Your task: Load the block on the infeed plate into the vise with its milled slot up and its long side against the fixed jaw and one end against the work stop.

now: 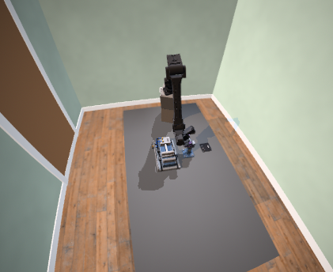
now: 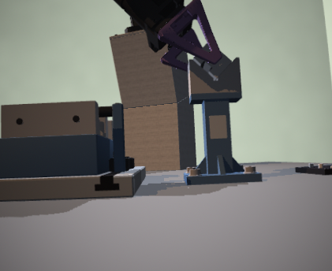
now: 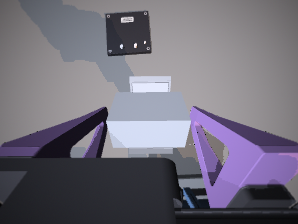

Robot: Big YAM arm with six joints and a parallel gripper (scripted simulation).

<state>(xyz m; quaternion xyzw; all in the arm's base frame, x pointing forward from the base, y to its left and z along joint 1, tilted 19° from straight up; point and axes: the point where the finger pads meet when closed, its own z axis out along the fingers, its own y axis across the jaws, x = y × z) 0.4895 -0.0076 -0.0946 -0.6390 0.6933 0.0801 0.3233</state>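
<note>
The gripper's (image 1: pixel 190 145) (image 2: pixel 196 62) (image 3: pixel 149 111) jaws stand well spread, one purple finger at each side of the part (image 2: pixel 225 63) (image 3: pixel 148 134), and they do not pinch it; whether either fingertip brushes it, I cannot tell. The part lies tilted in the V-block (image 2: pixel 234 86), off the infeed plate (image 1: pixel 205 148) (image 2: pixel 320 170) (image 3: pixel 128 34), which sits flat on the mat (image 1: pixel 175 221) beyond it. The step in hand looks to be the change of grip, with the loading still to do. I would want the fingers square to the part and low enough for a firm hold before they close, as a skewed pinch could roll it in the V or drag it along. Which way the milled slot faces I cannot make out, so that wants settling before the carry. After that comes a straight lift clear of the V-block's walls, then a swing across to the vise (image 1: pixel 168 149) (image 2: pixel 48 120) alongside. There the part should go down level on the two bars, slot up, then be nudged against the fixed jaw and endways to the work stop.
</note>
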